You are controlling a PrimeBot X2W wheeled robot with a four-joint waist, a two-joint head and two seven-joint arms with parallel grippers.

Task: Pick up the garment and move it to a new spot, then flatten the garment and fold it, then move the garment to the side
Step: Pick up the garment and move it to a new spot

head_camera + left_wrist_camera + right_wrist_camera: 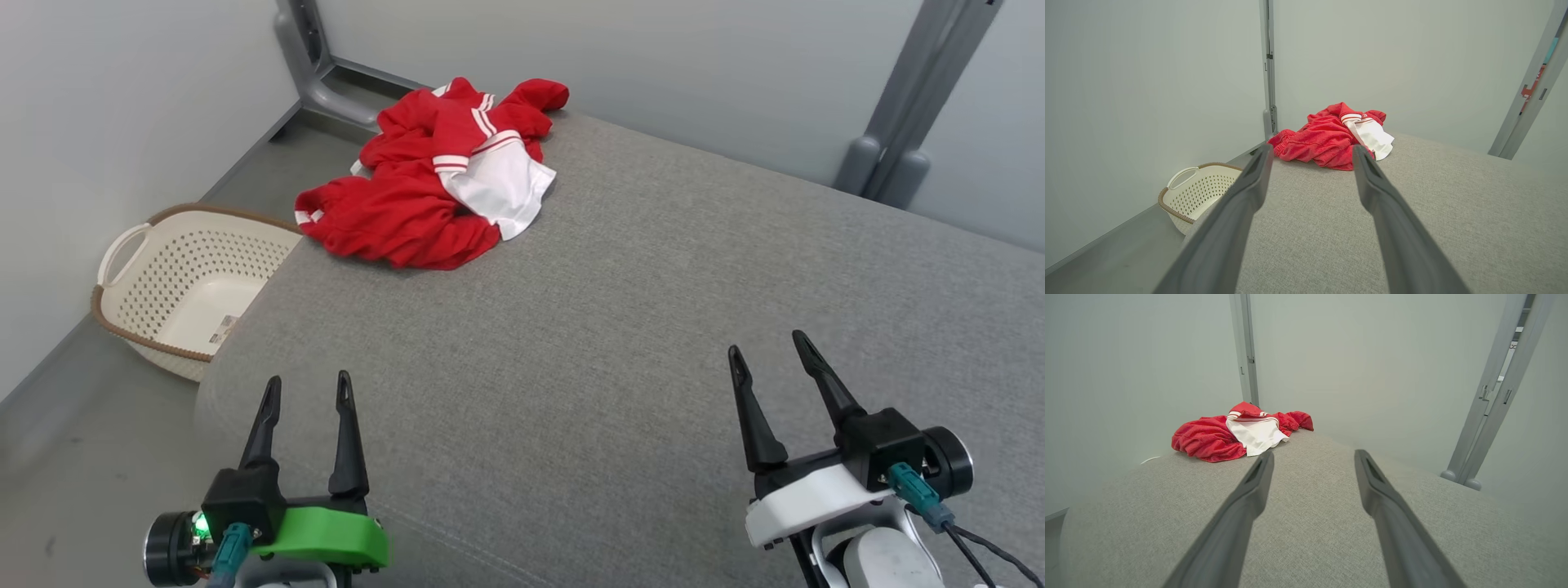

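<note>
A cream basket [139, 245] with a brown rim stands on the floor [98, 457] by the counter's [620, 343] left edge. From the head view its perforated walls and bottom show, with a small label [224, 327] lying on the bottom. The left wrist view sees the basket [1184, 204] from the side, with its looped handle [1182, 175], but not the bottom.

The garment [408, 212], red with a white panel and white stripes, lies crumpled at the far left corner of the counter, well apart from both arms. In the head view its far part hangs over the back edge. The left wrist view shows the garment [1327, 143] between its two fingers. The right wrist view has the garment [1208, 441] up and to the left, and a grey post [1490, 408] with rounded feet on the right.

The left jaws, above the near left edge, stand wide apart and hold nothing. The right jaws, above the near right part, are likewise spread and bare.
</note>
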